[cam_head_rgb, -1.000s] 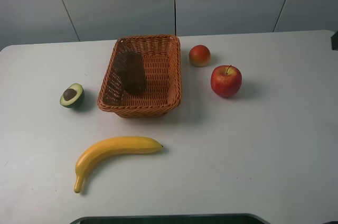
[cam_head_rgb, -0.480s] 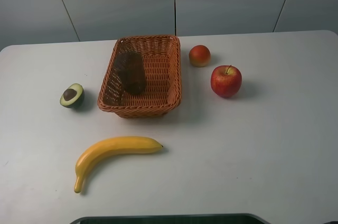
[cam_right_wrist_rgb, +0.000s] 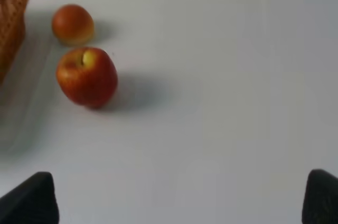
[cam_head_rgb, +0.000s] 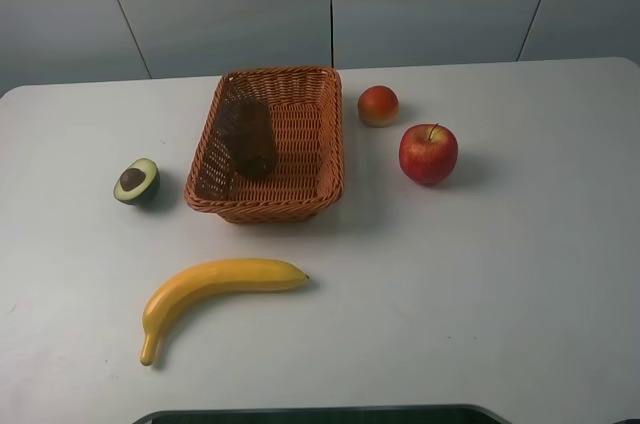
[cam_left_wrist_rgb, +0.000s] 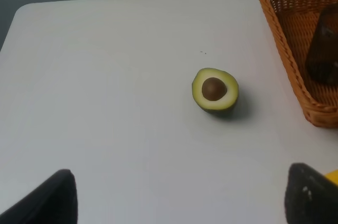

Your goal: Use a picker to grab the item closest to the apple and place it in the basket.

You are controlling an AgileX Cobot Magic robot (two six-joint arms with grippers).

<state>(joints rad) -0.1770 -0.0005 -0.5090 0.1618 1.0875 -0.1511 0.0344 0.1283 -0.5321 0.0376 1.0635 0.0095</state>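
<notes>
Table: white top is carrying all the fruit, with grey wall panels standing behind it
Apple: red apple is sitting right of the basket, upright with its stem showing
Closest item: small orange-red fruit, perhaps a peach, is lying just beside the apple and near the basket's far right corner; by my reading this is the thing to pick
Basket: woven basket is sitting at the middle of the table, already holding one dark brown object against its left side, though what that object is cannot be told
Other fruit: halved avocado is lying left of the basket and a banana is lying in front of it, both well apart from the apple
Left gripper: only two dark fingertips are showing at the edges of its wrist view, standing wide apart with nothing between them, looking toward the avocado
Right gripper: fingertips are likewise spread wide and gripping nothing, looking toward the apple and the small fruit
Arms: neither is appearing in the high view
Progress: nothing is looking done yet; the small fruit is resting untouched on the table
Left to do: reaching, most likely with the right arm as the nearer one, closing on the small fruit, carrying it over the rim and letting go
</notes>
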